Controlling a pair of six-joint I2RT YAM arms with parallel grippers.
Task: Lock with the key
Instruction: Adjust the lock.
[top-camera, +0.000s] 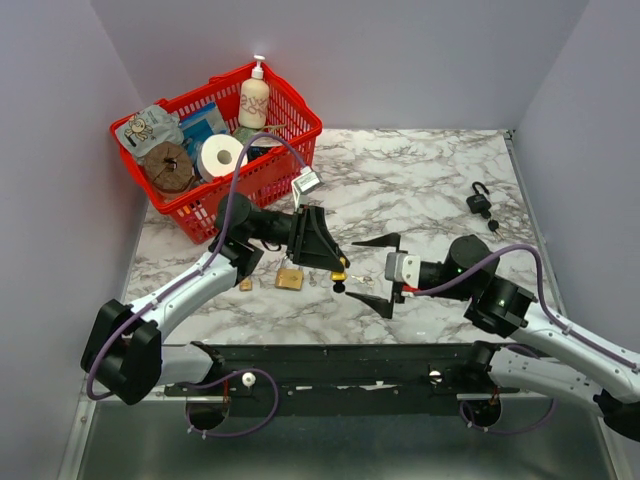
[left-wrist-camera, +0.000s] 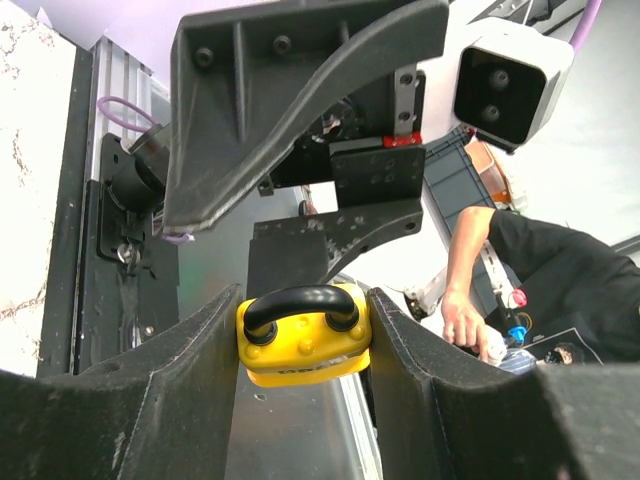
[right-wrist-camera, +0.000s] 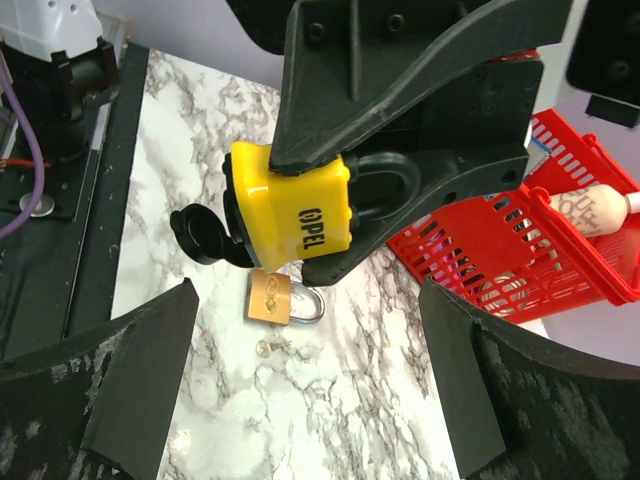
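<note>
My left gripper (top-camera: 336, 262) is shut on a yellow padlock (top-camera: 341, 270) and holds it above the table's middle. In the left wrist view the padlock (left-wrist-camera: 303, 350) sits squeezed between both fingers (left-wrist-camera: 190, 370), with its black shackle down in the body. In the right wrist view the padlock (right-wrist-camera: 290, 215) has a black-headed key (right-wrist-camera: 205, 235) sticking out of its bottom end. My right gripper (top-camera: 358, 270) is open just to the right of the padlock. Its jaws (right-wrist-camera: 310, 400) stand wide apart and hold nothing, a short way from the key.
A brass padlock (right-wrist-camera: 272, 298) and a small key (right-wrist-camera: 268, 347) lie on the marble under the yellow one. A red basket (top-camera: 285, 170) of goods stands at the back left. A black padlock (top-camera: 480, 203) with keys lies at the back right.
</note>
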